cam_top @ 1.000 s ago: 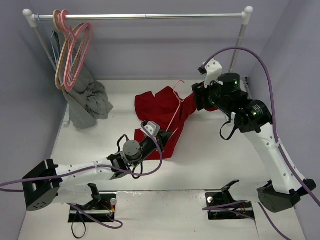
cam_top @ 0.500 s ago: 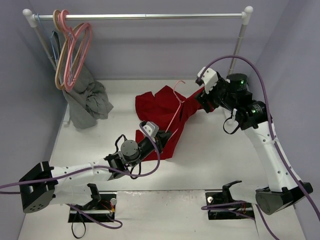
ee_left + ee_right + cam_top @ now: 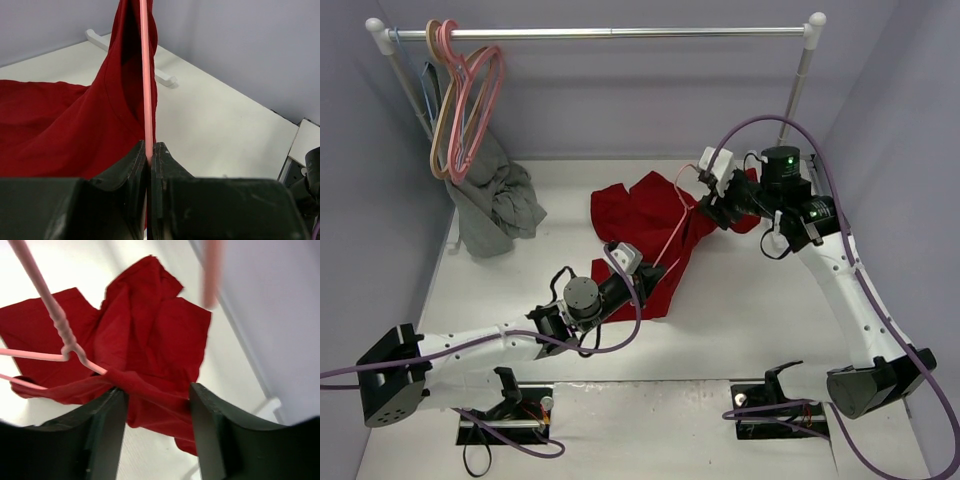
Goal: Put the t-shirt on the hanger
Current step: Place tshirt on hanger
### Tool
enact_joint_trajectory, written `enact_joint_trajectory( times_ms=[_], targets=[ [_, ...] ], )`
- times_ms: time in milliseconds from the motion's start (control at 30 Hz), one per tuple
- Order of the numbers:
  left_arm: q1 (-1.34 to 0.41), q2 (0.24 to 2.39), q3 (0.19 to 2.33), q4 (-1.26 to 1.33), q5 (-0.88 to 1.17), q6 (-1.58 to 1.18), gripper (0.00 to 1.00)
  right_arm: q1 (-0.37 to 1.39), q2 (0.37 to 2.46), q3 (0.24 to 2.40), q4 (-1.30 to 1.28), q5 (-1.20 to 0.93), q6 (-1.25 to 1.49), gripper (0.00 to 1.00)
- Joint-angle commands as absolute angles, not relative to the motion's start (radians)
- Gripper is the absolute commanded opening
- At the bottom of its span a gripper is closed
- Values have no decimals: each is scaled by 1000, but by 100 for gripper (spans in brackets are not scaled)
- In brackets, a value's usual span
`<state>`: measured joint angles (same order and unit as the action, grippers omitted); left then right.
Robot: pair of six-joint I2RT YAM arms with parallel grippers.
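The red t-shirt (image 3: 635,215) lies crumpled on the table's middle, partly draped over the light-pink hanger (image 3: 672,222), whose hook (image 3: 678,170) sticks up at the back. My left gripper (image 3: 652,270) is shut on the hanger's lower rod (image 3: 145,75), with shirt cloth (image 3: 60,125) hanging to its left. My right gripper (image 3: 705,208) is open at the shirt's right side, beside the hanger's neck. In the right wrist view a raised fold of the t-shirt (image 3: 150,325) runs between the open jaws (image 3: 157,395), right by the hanger's twisted neck (image 3: 62,327).
A clothes rail (image 3: 610,32) spans the back. Several tan, blue and pink hangers (image 3: 460,100) and a grey garment (image 3: 495,200) hang at its left end. The rack's right post (image 3: 798,85) stands just behind my right arm. Grey walls close in on both sides.
My right arm has swung left and down, bringing its open gripper to the shirt fold by the hanger's neck. My left gripper has kept its hold and barely moved.
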<state>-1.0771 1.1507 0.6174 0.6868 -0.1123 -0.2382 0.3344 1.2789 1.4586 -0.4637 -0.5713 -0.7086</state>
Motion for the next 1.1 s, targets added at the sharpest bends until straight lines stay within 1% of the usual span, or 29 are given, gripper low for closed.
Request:
enact_joint_trajectory(
  times_ms=[0,67,167,300,333,400,433,600,633,700,733,833,933,967,1033,1067],
  targets=[
    [-1071,1091,709,766,-66,-218,0,333,1269,1436,-403,-686,-730,50],
    [-1063,1085,716,741,-57,-212,0,331,1266,1430,-413,-702,-736,43],
    [-1039,1072,733,692,-25,-218,0,333,1255,1414,-410,-741,-730,38],
    [-974,1063,771,593,66,-250,0,334,1236,1405,-408,-785,-724,39],
    [-939,1062,785,578,112,-264,0,336,1235,1407,-413,-795,-724,40],
    [-893,1065,805,531,175,-287,0,336,1227,1407,-416,-807,-724,41],
    [-853,1065,814,516,242,-302,0,336,1226,1404,-419,-810,-726,41],
    [-790,1081,906,391,365,-285,0,339,1218,1391,-429,-834,-727,38],
    [-782,1083,913,385,377,-282,0,339,1216,1388,-430,-834,-729,32],
    [-772,1088,928,368,405,-279,0,341,1210,1382,-426,-834,-729,26],
    [-772,1089,934,362,410,-272,0,341,1209,1381,-423,-836,-729,16],
    [-772,1100,965,313,393,-258,0,344,1203,1373,-411,-824,-729,0],
    [-761,1103,998,252,335,-244,0,345,1181,1358,-379,-784,-726,0],
    [-759,1101,1012,206,298,-242,4,345,1175,1356,-373,-760,-726,0],
    [-744,1103,1055,169,227,-227,21,345,1166,1342,-344,-732,-726,0],
    [-741,1101,1075,147,185,-227,37,345,1161,1338,-333,-713,-727,0]
  ],
)
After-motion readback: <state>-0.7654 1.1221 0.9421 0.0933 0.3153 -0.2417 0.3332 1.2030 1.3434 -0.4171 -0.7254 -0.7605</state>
